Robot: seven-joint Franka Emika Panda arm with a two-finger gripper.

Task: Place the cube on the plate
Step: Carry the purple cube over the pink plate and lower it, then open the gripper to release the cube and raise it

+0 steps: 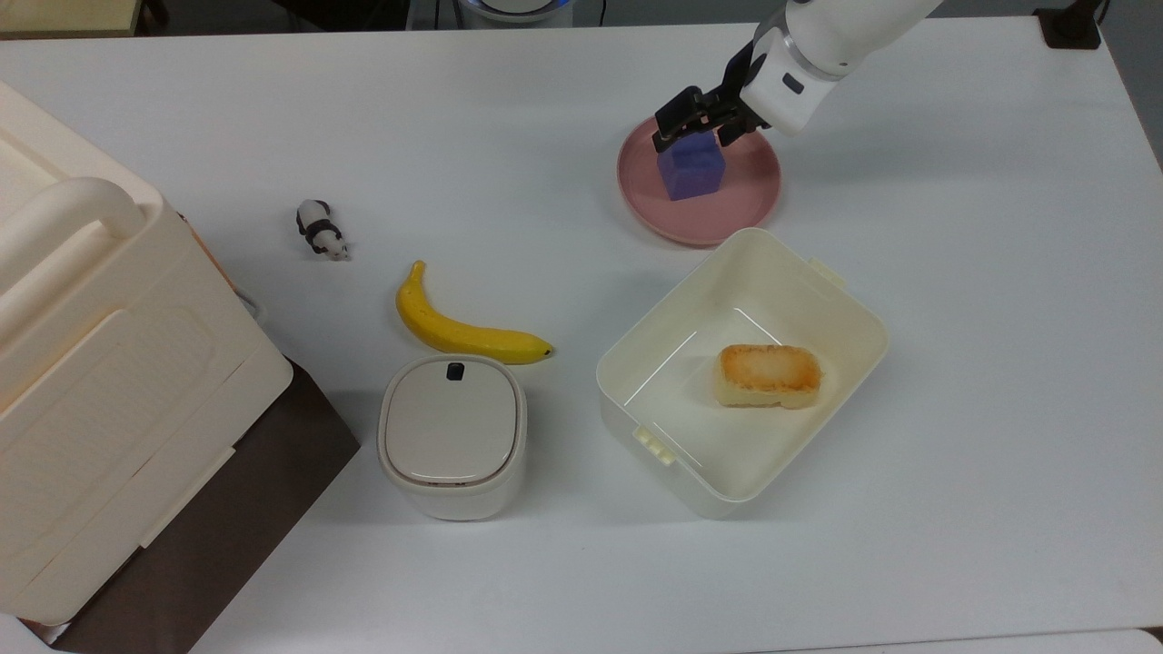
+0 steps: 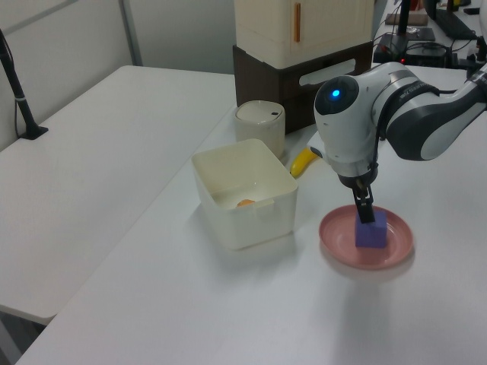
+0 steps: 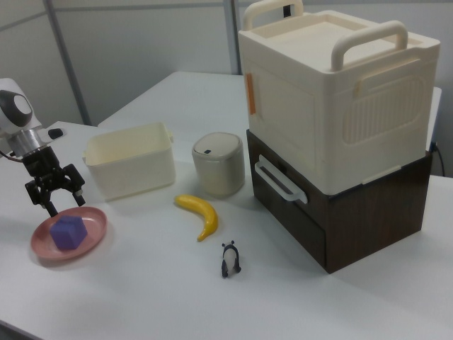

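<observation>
Cube [image 1: 691, 169]: resting flat on the plate [image 1: 750, 202].
Gripper [image 3: 55, 197]: directly above the cube, jaws spread apart, released, grasping nothing.
Next: lift straight up.

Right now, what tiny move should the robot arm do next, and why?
Probably lift straight up and away. The cube sits on the plate, and the gripper is open just above it, so nothing is left to carry.

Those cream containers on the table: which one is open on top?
The rectangular tub holding the bread-like block, beside the plate. The small rounded bin has its lid on, and the big handled box is shut.
</observation>
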